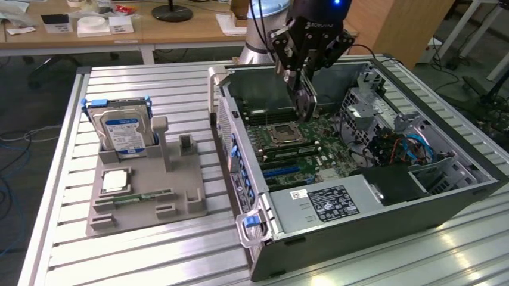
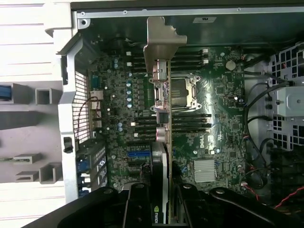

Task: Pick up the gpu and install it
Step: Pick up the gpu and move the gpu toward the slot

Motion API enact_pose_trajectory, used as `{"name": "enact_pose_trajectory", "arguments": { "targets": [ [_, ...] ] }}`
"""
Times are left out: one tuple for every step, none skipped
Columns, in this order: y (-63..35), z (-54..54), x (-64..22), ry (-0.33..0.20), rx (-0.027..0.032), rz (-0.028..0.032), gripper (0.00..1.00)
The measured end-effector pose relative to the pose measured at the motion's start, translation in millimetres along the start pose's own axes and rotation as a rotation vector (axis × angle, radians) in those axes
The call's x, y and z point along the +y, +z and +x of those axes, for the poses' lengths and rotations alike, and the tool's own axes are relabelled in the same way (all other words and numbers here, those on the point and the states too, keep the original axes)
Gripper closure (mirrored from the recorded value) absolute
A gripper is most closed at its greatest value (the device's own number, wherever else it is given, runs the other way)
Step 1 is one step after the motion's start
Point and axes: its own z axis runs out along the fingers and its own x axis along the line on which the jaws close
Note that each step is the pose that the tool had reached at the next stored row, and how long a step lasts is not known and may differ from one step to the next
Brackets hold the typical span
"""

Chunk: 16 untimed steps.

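On the exterior view's left, a hard drive point(image 1: 119, 126) stands in a gray holder point(image 1: 143, 199); rightward sits the open computer case point(image 1: 374, 223); over its motherboard point(image 1: 322, 150) the gripper point(image 1: 301, 76) is clamped on the gpu point(image 1: 304, 102) — card on edge, bracket end toward the case's far wall, above the CPU socket point(image 1: 285, 134).

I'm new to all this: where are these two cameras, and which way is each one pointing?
Exterior view: off the arm, raised, looking down at a slant across the table at the open computer case; the arm and gripper show.
Wrist view: on the wrist, looking straight down into the case at the motherboard; its fingers show, clamped on the gpu.
Shared: the gpu, the case, the motherboard's processor socket.
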Motion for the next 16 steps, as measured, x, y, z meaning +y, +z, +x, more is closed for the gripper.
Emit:
{"name": "enact_pose_trajectory", "arguments": {
  "targets": [
    [0.0,-1.7,0.1,0.0,0.0,0.0,0.73],
    [0.1,-3.3,0.2,0.0,0.0,0.0,0.73],
    [0.1,-4.8,0.4,0.0,0.0,0.0,0.73],
    [0.2,-6.3,0.5,0.0,0.0,0.0,0.73],
    [0.2,-7.7,0.6,0.0,0.0,0.0,0.73],
    [0.2,-9.2,0.7,0.0,0.0,0.0,0.73],
    [0.3,-10.0,0.7,0.0,0.0,0.0,0.73],
    [0.3,-10.2,0.7,0.0,0.0,0.0,0.73],
    [0.3,-10.3,0.7,0.0,0.0,0.0,0.73],
    [0.3,-10.3,0.8,0.0,0.0,0.0,0.73],
    [0.3,-10.3,0.8,0.0,0.0,0.0,0.73],
    [0.3,-10.3,0.8,0.0,0.0,0.0,0.73],
    [0.3,-10.3,0.8,0.0,0.0,0.0,0.73],
    [0.3,-10.3,0.8,0.0,0.0,0.0,0.73],
    [0.3,-10.3,0.8,0.0,0.0,0.0,0.73],
    [0.3,-10.3,0.8,0.0,0.0,0.0,0.73]
  ]
}}
